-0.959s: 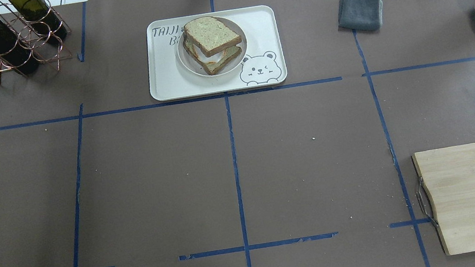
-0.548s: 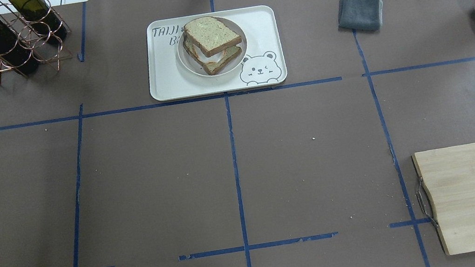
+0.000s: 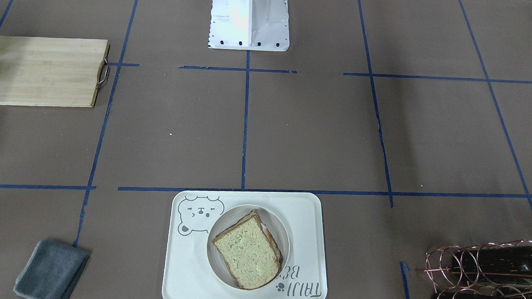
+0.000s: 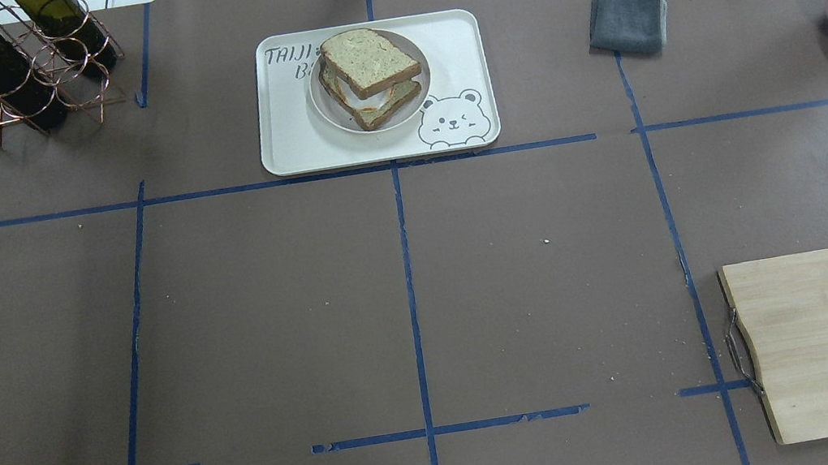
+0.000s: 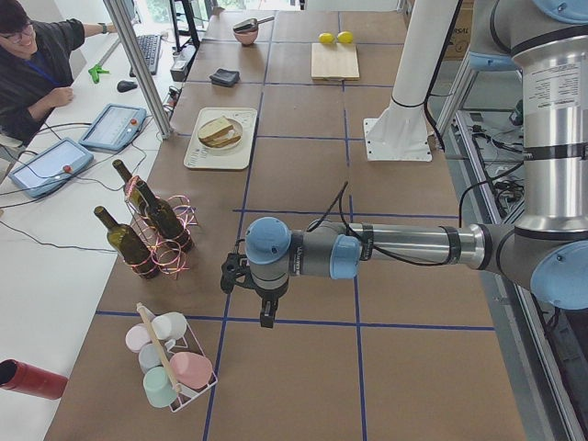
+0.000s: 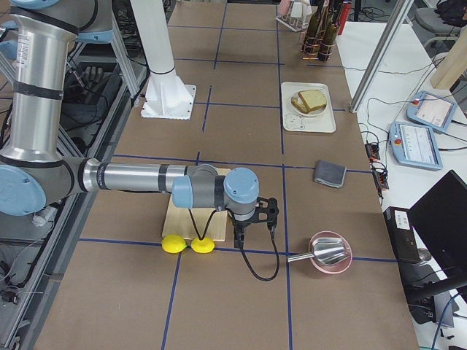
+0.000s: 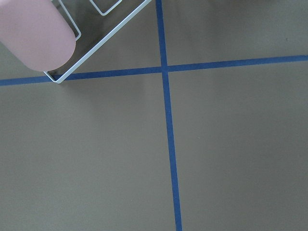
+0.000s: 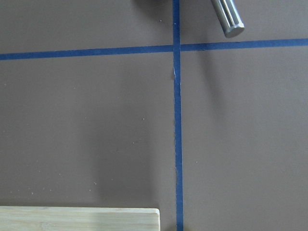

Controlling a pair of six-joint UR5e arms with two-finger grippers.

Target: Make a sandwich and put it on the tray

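Slippage is the main worry here. The sandwich [image 4: 370, 75] lies on a small round plate [image 4: 323, 106] inside the tray [image 4: 294, 144]. In the overhead view its top slice sits askew over the lower one, and white egg with an orange edge shows in the gap on the side nearer the tray's bear drawing. The stack looks loose rather than squared, and the egg may be poking past the crust there, though the gap is too small to be sure. The left gripper [image 5: 265, 312] and the right gripper [image 6: 252, 222] both hang over table well apart from the tray. Each shows only in a side camera, and both claws are open. By my reading the task is as good as done, so the risk lies in any further touch. A reach back toward the tray to straighten the top slice could push it off the egg. It could also skate the plate across the tray's smooth floor toward its rim. A knock to the tray itself could do the same, since nothing pins the plate in place.
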